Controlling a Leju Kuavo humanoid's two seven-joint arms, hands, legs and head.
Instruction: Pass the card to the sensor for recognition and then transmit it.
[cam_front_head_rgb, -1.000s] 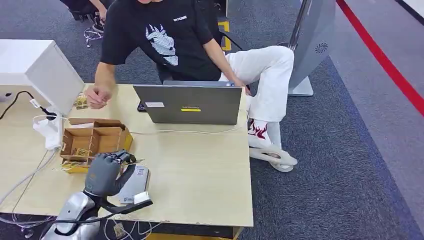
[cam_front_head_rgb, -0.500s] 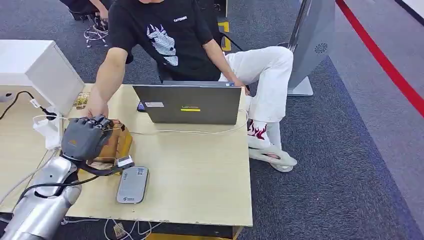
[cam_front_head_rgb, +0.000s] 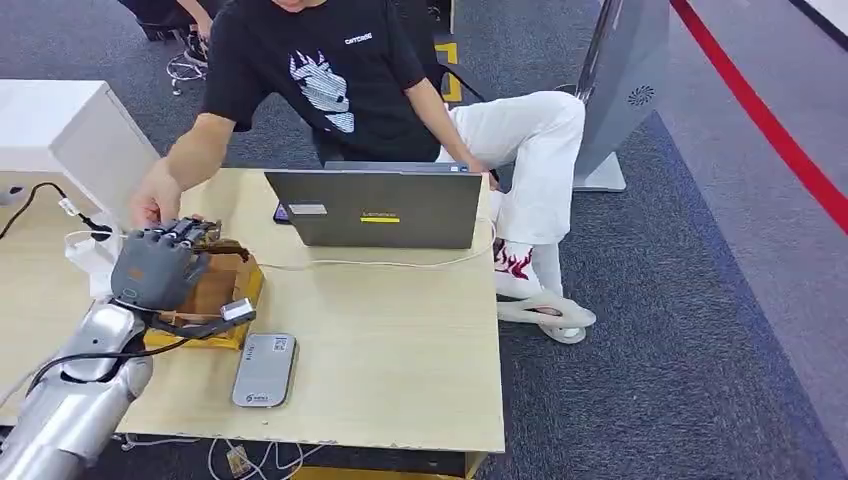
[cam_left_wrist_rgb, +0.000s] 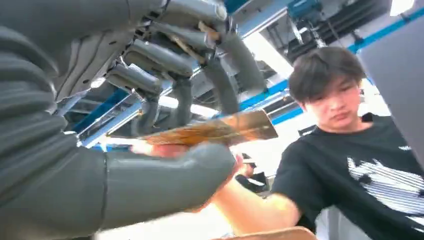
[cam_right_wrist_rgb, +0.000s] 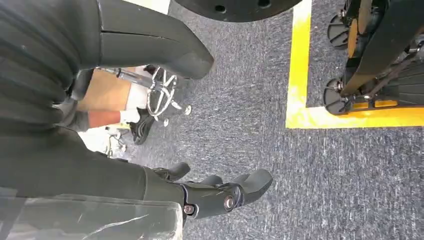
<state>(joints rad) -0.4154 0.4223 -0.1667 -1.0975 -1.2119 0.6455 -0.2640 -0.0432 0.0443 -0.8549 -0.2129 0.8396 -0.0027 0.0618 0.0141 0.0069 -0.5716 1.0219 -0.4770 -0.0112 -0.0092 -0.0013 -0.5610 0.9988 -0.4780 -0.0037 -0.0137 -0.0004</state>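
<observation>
1. The left hand (cam_front_head_rgb: 158, 268) pinched the card (cam_left_wrist_rgb: 215, 131) between thumb and fingers, raised over the cardboard box (cam_front_head_rgb: 215, 300) at the surface's (cam_front_head_rgb: 400, 350) left side.
2. A person's hand (cam_front_head_rgb: 157, 200) reached in from the far side, apparently touching the card.
3. Judged step: the handover, with the scan seemingly done; the grey sensor (cam_front_head_rgb: 265, 370) lay nearer, apart from the hand.
4. Next, the fingers would need to loosen once the person had hold.
5. The right hand (cam_right_wrist_rgb: 220, 192) hung toward the floor, fingers open, holding nothing.
6. The laptop's (cam_front_head_rgb: 375, 208) yellow label and the sensor's print were too small to read.
</observation>
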